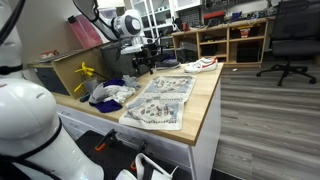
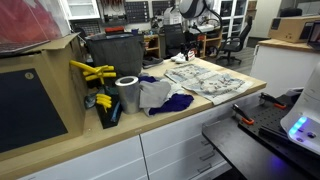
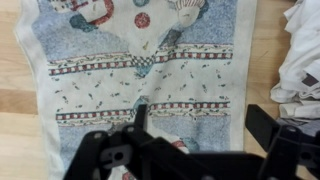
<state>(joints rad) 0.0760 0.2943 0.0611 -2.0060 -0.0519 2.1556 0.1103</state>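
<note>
A patterned towel (image 1: 160, 100) (image 2: 205, 80) lies spread flat on the wooden counter (image 1: 205, 105). It has blue-grey panels, red-dotted bands and printed figures. My gripper (image 1: 143, 62) hangs over the far part of the towel, a little above it. In the wrist view the gripper (image 3: 200, 125) is open. Its two black fingers (image 3: 262, 125) straddle a blue-grey panel of the towel (image 3: 140, 60), and nothing is between them. The towel's right edge lies just left of the right finger, which is over bare wood.
A heap of white and blue cloths (image 1: 110, 93) (image 2: 160, 97) (image 3: 300, 60) sits beside the towel. A grey roll (image 2: 127, 93), yellow tools (image 2: 92, 72) and a dark bin (image 2: 115, 50) stand further along. A white-and-red item (image 1: 203, 65) lies at the counter's far end. Beyond are an office chair (image 1: 290, 40) and shelves (image 1: 235, 40).
</note>
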